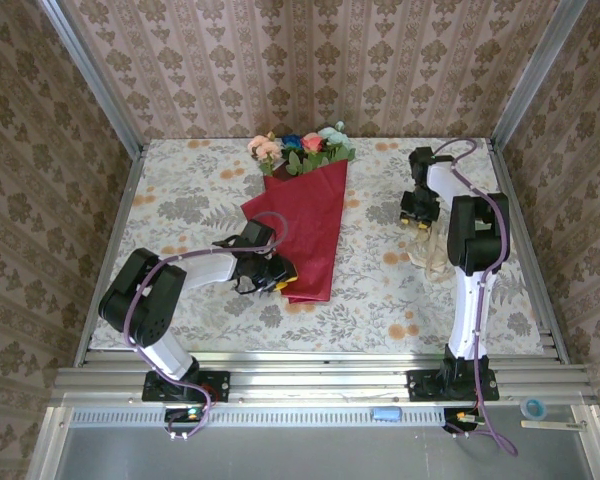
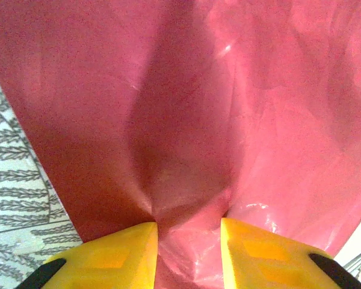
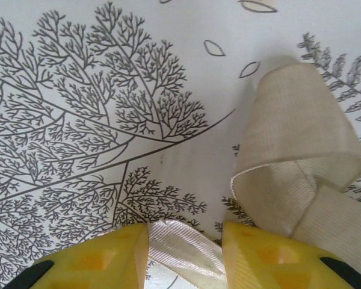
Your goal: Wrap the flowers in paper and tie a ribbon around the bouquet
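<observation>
Bouquet [image 1: 308,215] is lying on the table [image 1: 180,200] in the upper middle of the top view, its flowers [image 1: 300,148] pointing to the top edge. Its paper [image 2: 186,120] is looking thin, soft and easy to tear, so holding the narrow lower end seems safest. The left claw [image 2: 188,227], arm lying low, is closing on bunched paper there. The right claw [image 3: 185,229] is pointing down over the floppy ribbon [image 3: 301,120] at right; whether it is grasping it, I cannot tell.

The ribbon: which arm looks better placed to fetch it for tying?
Probably the right arm: the right tool straddles the ribbon on the tablecloth, while the left tool is busy closing on the red paper.
</observation>
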`<action>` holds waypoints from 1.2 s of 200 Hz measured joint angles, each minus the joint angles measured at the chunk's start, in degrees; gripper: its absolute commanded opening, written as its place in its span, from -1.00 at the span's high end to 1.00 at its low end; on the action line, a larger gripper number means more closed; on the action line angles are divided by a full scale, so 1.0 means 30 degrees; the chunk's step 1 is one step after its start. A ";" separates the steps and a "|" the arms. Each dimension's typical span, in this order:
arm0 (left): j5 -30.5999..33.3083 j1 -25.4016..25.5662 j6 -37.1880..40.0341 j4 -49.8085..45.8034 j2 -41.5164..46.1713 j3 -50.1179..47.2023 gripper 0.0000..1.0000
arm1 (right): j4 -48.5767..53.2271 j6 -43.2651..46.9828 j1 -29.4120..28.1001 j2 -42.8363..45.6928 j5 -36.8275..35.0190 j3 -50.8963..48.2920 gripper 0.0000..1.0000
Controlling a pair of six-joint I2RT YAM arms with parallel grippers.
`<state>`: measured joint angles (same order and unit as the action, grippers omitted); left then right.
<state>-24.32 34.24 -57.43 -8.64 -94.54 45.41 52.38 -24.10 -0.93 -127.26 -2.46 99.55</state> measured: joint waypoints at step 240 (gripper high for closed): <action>-0.0350 -0.0073 0.0080 0.0124 -0.0474 0.0248 0.43 | -0.8131 -0.5042 -0.1064 1.3529 0.6280 0.6018 1.00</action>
<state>-25.36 34.02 -57.19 -8.27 -95.96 46.15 27.99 -39.22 -4.12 -86.67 16.38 117.60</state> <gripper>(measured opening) 0.287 0.061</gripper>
